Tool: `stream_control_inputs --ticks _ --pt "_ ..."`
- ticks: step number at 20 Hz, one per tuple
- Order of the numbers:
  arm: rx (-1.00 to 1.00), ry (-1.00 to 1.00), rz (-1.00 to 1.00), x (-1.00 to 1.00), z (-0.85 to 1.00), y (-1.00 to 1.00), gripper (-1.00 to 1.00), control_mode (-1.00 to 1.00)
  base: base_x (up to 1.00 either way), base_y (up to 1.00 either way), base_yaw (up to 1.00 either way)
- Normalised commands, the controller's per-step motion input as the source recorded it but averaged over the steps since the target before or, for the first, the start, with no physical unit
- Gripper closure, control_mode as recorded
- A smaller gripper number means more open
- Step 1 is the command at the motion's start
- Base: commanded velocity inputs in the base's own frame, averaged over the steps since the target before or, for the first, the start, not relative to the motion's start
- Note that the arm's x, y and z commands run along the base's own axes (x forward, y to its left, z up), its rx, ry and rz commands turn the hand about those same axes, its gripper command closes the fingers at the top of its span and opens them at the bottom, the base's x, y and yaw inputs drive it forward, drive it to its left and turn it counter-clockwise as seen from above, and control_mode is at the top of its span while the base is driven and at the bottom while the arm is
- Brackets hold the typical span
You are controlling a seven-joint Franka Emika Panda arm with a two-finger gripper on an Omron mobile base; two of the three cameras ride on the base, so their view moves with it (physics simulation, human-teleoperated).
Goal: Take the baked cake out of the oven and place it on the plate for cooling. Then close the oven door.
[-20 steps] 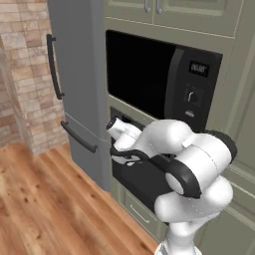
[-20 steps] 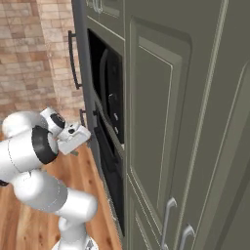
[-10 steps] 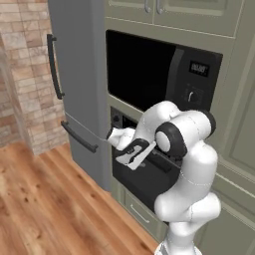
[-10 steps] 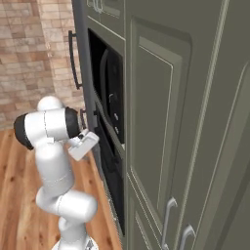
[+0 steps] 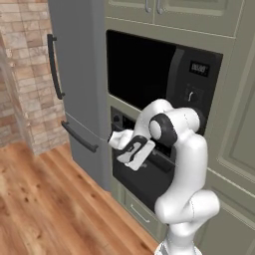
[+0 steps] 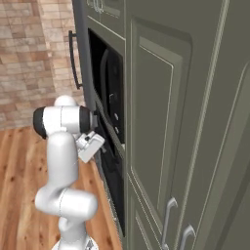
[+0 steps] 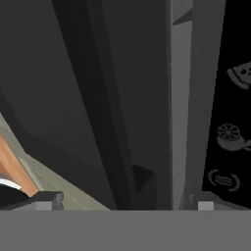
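Tool (image 5: 130, 151) spread wide and empty, close before the shut flat black drop-down oven door (image 5: 145, 175) below the large black microwave (image 5: 162, 74); best centred squarely over its horizontal black bar handle (image 7: 110, 122) before closing.

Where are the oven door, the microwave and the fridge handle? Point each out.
oven door (image 5: 130, 175): left base view, bare black panel below the gripper.
microwave (image 5: 142, 74): left base view, middle of its dark window.
fridge handle (image 5: 54, 67): left base view, mid-length of the upper vertical bar.
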Motion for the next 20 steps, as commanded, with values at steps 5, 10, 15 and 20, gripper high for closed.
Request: stream_control_inputs --ticks 5,10,15,20 --pt "0.0 0.0 0.0 0.19 -0.41 -0.39 -1.0 -1.0 0.0 0.0 0.0" --pt "0.0 0.0 0.0 0.2 -0.42 -0.3 -1.0 -1.0 0.0 0.0 0.0" --pt "0.0 0.0 0.0 0.08 -0.51 -0.16 1.0 -1.0 0.0 0.0 0.0" --pt "0.0 0.0 0.01 -0.03 -0.7 0.05 1.0 -1.0 0.0 0.0 0.0"
